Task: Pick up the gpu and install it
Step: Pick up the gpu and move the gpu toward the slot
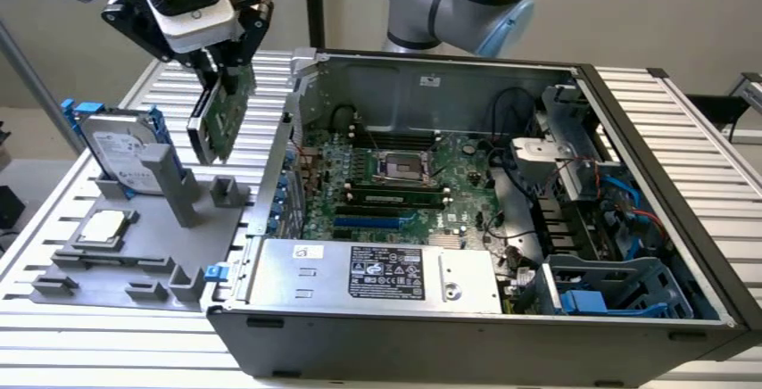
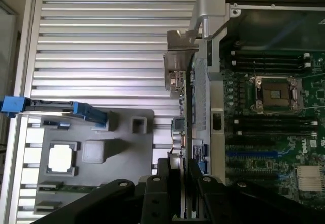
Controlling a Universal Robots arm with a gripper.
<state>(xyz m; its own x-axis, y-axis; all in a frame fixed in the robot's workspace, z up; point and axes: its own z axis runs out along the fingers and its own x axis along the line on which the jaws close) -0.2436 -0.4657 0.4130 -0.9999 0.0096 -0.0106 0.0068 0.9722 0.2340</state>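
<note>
**rackmonkey:** ok, where's the gpu point(image 1: 223, 117) at right now? Can't tell if it's in yet.

**ur_tinkerer:** Nope, not in. It's up in the air, hanging on edge from the end effector point(image 1: 228, 66), which is clamped narrow on the card's top edge. It's outside the case point(image 1: 501, 340), just beside the wall on the exterior view's left, above the ribbed surface point(image 1: 71, 335). From the wrist cam you see the card edge-on, with the silver bracket point(image 2: 179, 66) at the end away from the fingers.

**rackmonkey:** so this is the carry-over bit. Any tips?

**ur_tinkerer:** My take: hold the card dead vertical and lift the lower edge clear of that wall so it doesn't clip it. The grip looks like it's only on a thin strip of board, so I'd go slow and avoid any swing. Squaring the card's long edge to the blue slot point(image 1: 375, 222) early would help too.

**rackmonkey:** what's in the box?

**ur_tinkerer:** Lid's off. There's a green motherboard point(image 1: 465, 179) with an empty-looking CPU socket point(image 1: 399, 168), the power supply point(image 1: 369, 273) along the near wall, and a drive cage point(image 1: 619, 286) with blue bits on the exterior view's right. Outside the case, the grey parts holder point(image 1: 167, 237) has a hard drive point(image 1: 120, 153) standing in it on blue rails, plus a CPU chip point(image 1: 102, 227) lying flat in its pocket.
</note>
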